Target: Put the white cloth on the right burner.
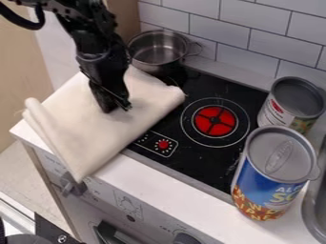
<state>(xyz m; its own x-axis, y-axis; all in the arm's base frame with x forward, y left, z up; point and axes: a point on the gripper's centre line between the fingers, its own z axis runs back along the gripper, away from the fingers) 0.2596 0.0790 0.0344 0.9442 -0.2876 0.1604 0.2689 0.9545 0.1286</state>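
White cloth (96,138) beneath the gripper (117,106), left of the burner (214,121)

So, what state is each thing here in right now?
White cloth: loosely folded, one corner hanging past the front edge
Right burner: uncovered
Gripper: pointing down at the cloth
Metal pot: upright, no lid
Blue can: upright, top covered
Shorter can: upright
Front-left knob: setting unclear

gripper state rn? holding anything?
Gripper: down at the white cloth on the stove's left side; can't tell whether it's open or closed, or has a grip on the cloth.
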